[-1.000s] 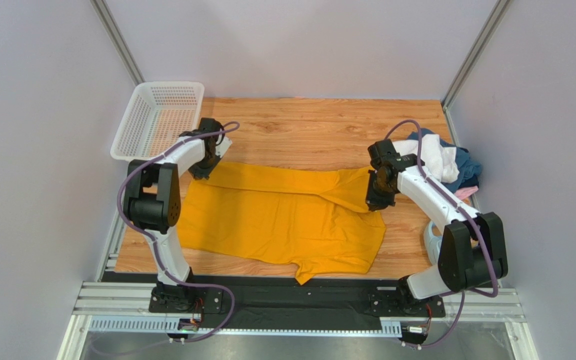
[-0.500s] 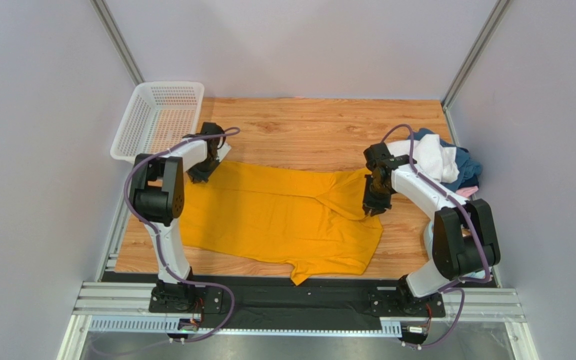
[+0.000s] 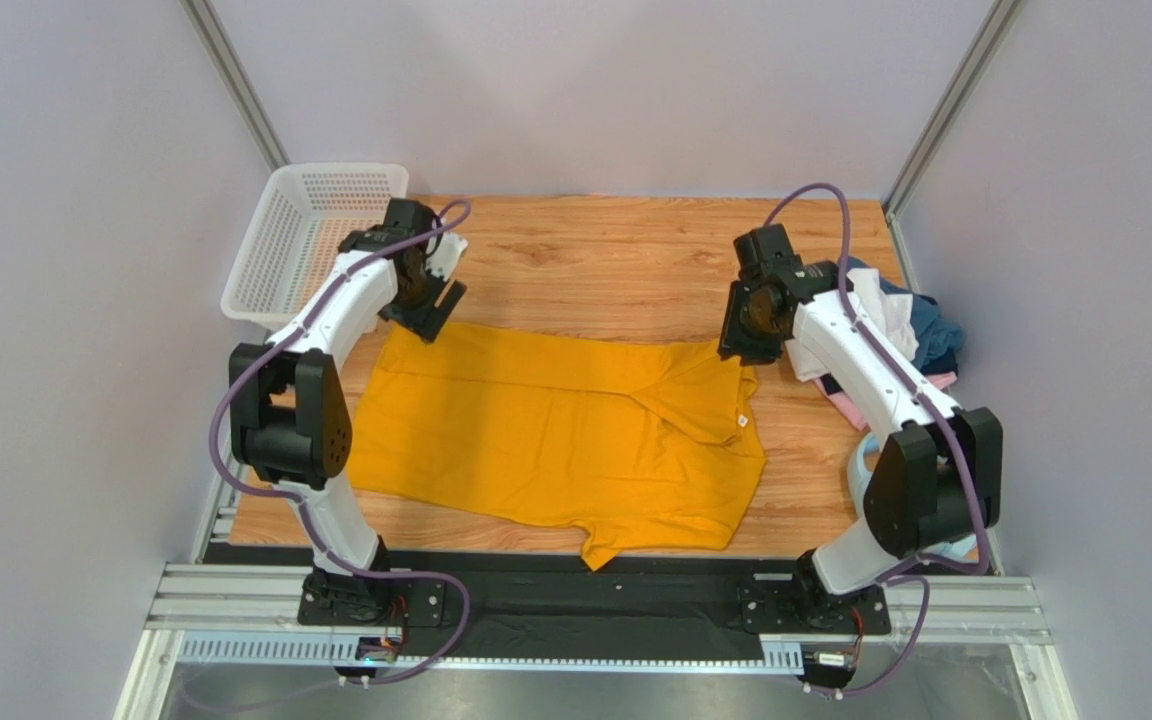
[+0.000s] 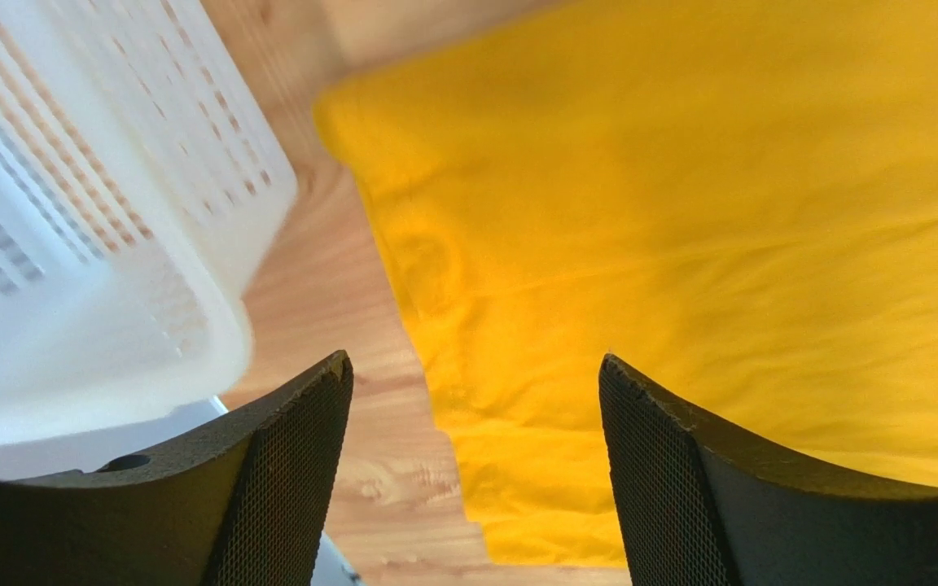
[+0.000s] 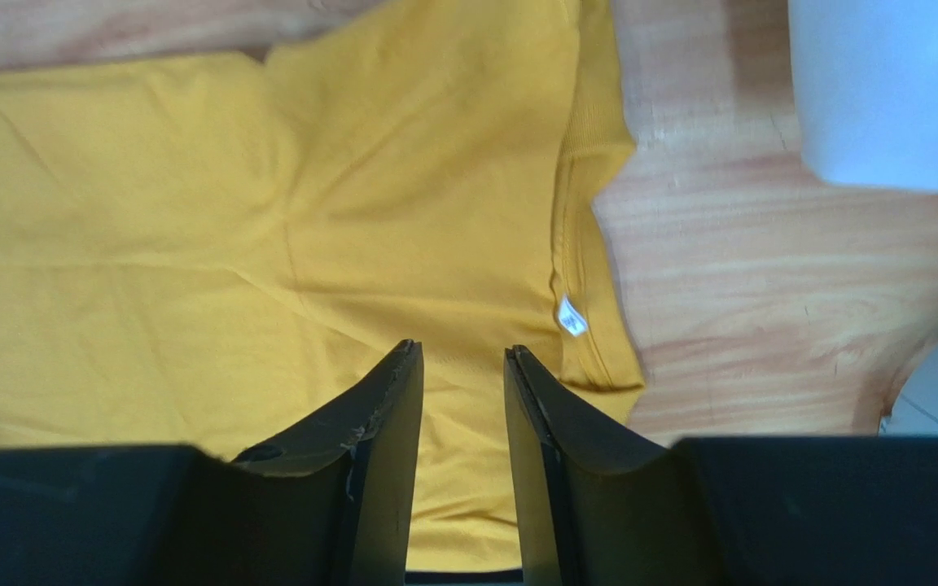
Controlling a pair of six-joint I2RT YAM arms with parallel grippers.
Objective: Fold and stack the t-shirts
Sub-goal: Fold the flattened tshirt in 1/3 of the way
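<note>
The top camera sits high up, back over the near edge of the tabletop, and looks down and forward. It is far off, so it sees the whole tabletop, the white basket and the yellow t-shirt. The left wrist camera is very close. It looks down past the left tool at one corner of that shirt and the basket's side. The right wrist camera is close too. It looks down past the right tool at the shirt's neck. All three views share the yellow t-shirt.
</note>
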